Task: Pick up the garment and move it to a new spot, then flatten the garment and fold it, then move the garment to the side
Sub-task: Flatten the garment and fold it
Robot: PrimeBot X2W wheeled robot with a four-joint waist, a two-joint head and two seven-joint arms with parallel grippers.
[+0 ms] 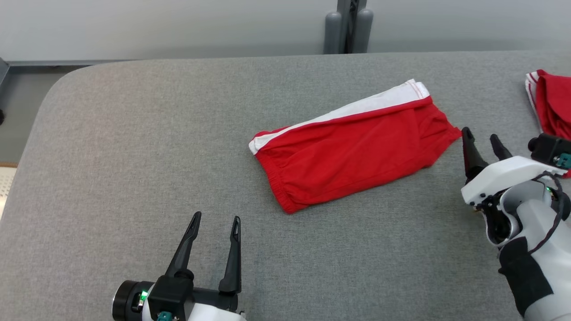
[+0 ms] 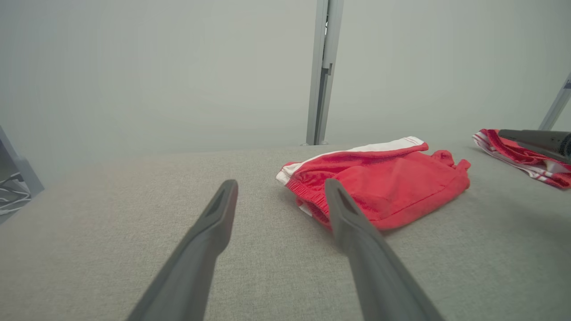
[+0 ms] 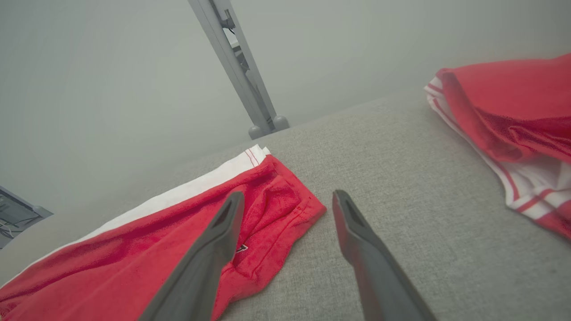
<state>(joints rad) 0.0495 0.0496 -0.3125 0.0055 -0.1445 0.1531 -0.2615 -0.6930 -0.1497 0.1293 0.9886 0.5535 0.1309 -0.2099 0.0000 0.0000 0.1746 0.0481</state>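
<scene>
The left gripper [image 1: 216, 217] sits at the lower left, fingers spread wide and pointing forward. The right gripper [image 1: 480, 133] sits at the right, fingers likewise spread, its white wrist angled inward.

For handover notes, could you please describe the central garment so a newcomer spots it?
Start at the grey fabric table. Near its middle lie flat, folded red shorts with a white band; the other red garment is bunched at the right edge.

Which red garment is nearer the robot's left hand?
The middle garment, with the broad white band along one edge; the other garment lies far off to the right.
</scene>
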